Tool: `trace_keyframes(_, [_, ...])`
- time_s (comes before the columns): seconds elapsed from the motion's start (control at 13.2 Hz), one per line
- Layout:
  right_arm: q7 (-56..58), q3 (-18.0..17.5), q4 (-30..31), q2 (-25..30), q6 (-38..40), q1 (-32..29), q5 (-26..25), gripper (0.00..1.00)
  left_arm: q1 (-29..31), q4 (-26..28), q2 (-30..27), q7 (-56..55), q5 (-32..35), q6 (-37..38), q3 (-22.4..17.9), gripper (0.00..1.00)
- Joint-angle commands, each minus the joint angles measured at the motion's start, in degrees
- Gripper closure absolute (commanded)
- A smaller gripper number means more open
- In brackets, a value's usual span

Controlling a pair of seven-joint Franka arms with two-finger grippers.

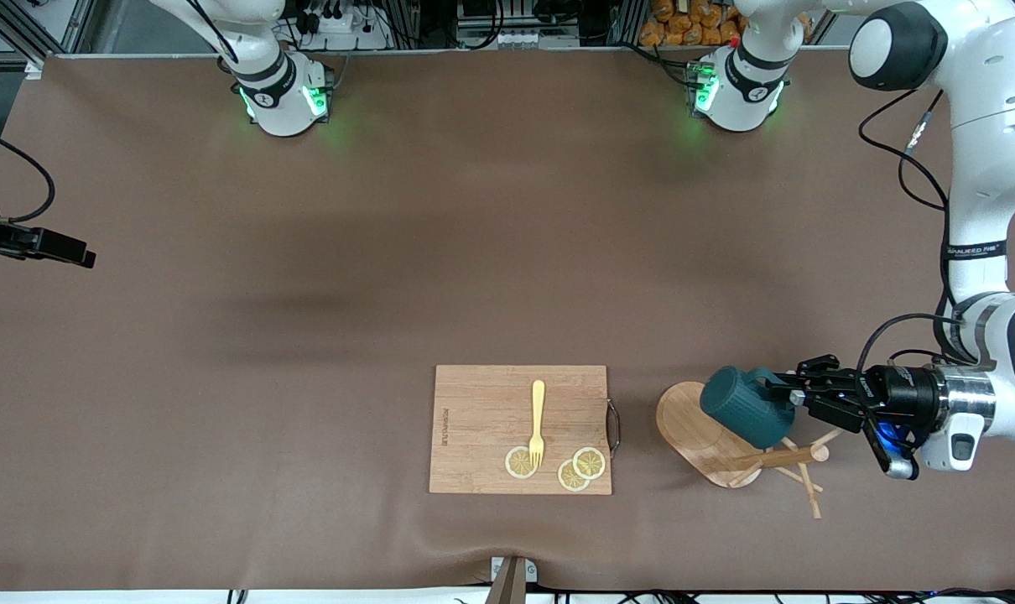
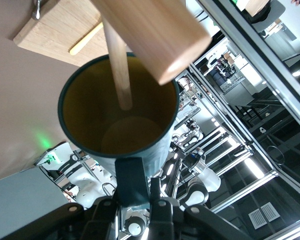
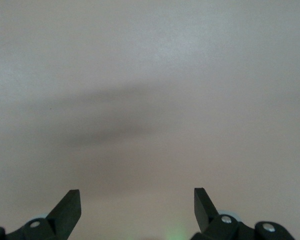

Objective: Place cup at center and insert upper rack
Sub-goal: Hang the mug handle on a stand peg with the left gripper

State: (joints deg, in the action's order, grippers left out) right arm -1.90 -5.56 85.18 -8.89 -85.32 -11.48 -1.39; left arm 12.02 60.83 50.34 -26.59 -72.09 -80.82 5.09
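Front view, left gripper (image 1: 797, 394): clenched on the handle of the cup (image 1: 746, 407), held tilted in the air over the upper rack (image 1: 730, 440).
Front view, cup: dark teal, ribbed, mouth turned away from the camera, inside hidden here.
Front view, upper rack: standing upright toward the left arm's end of the table, oval base partly covered by the cup, pole and thin pegs poking out below it.
Front view, cutting board (image 1: 520, 428): beside the rack toward the table's middle, carrying a yellow fork (image 1: 538, 422) and three lemon slices (image 1: 580, 468).
Front view, right gripper: barely there, only a dark tip at the frame's edge, arm waiting.
Left wrist view, cup (image 2: 117, 120): ochre inside wide open to the lens, handle pinched between the fingers (image 2: 157, 210).
Left wrist view, upper rack (image 2: 155, 35): thick pole end cut off by the frame, one thin peg reaching into the cup's mouth; touching or not, hard to say.
Right wrist view, right gripper (image 3: 137, 210): fingers spread, released, grasping nothing, over bare brown table (image 3: 150, 100).
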Motion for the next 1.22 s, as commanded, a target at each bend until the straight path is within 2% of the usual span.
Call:
trace_keyframes(0.0, [-0.21,-0.15,0.07,0.45,0.51,-0.12,-0.28,0.0,0.02,-0.89,0.73,1.28,-1.39,-0.82,-0.08,1.0])
trace_keyframes(1.06, [0.05,-0.15,0.25,0.45,0.51,-0.03,-0.28,0.0,1.08,-0.62,2.04,1.81,-3.14,-2.06,-1.31,1.0])
trace_keyframes(1.14, [-0.03,-0.15,0.25,0.45,0.51,-0.03,-0.28,0.0,1.08,-0.62,1.96,1.81,-3.14,-2.06,-1.4,0.97])
